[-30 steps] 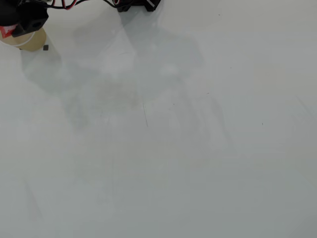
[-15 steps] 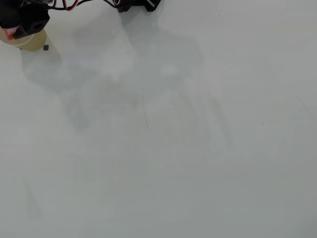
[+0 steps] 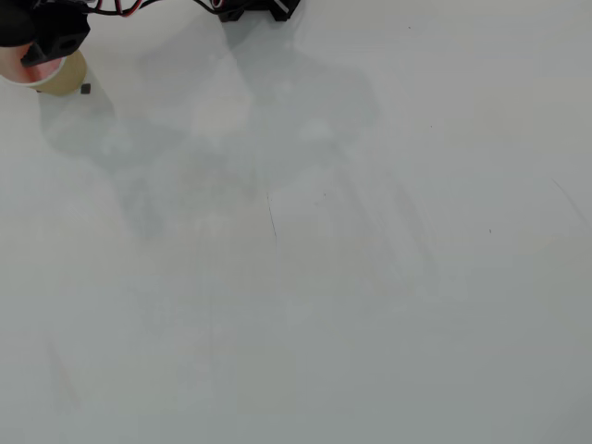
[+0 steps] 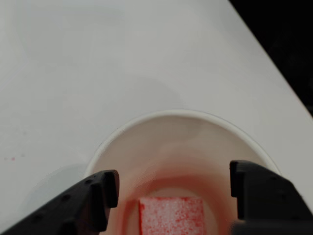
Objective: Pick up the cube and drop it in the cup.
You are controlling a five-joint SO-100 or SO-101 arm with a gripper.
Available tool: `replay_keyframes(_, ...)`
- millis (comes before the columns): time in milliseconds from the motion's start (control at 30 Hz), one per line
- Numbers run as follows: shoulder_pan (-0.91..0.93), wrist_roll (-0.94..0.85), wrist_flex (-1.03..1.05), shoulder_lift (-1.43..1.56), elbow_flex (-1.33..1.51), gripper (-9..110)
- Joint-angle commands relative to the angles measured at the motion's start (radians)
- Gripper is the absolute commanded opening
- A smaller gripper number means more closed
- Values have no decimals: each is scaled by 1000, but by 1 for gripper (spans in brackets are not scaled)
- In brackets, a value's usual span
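Inside the cup [image 4: 181,137] lies the cube [image 4: 171,215]; both fingers [image 4: 100,193] are spread apart above, gripping nothing.

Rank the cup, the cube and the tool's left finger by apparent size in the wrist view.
1. Cup, widest.
2 and 3. Left finger and cube look similar; both are cropped and the finger is nearer the camera, so no ranking.

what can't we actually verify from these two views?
- Overhead view: the cup sits at the top-left corner; the arm covers most of it, so its inside and the cube are hidden there.
- Overhead view: the dark speck by the cup's base is too small to identify.
- Wrist view: the cube inside the cup is cut off by the bottom edge.
- Wrist view: the gripper shows only its fingertips.
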Motion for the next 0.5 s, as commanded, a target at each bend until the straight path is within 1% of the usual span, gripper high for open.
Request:
replay_keyframes(0,9,-12,-41,63,-35,26)
replay_keyframes(67,9,-9,-49,63,-35,32)
replay_keyframes(200,9,-12,-51,61,-31,39)
replay_keyframes(467,9,-3,-54,61,-29,44)
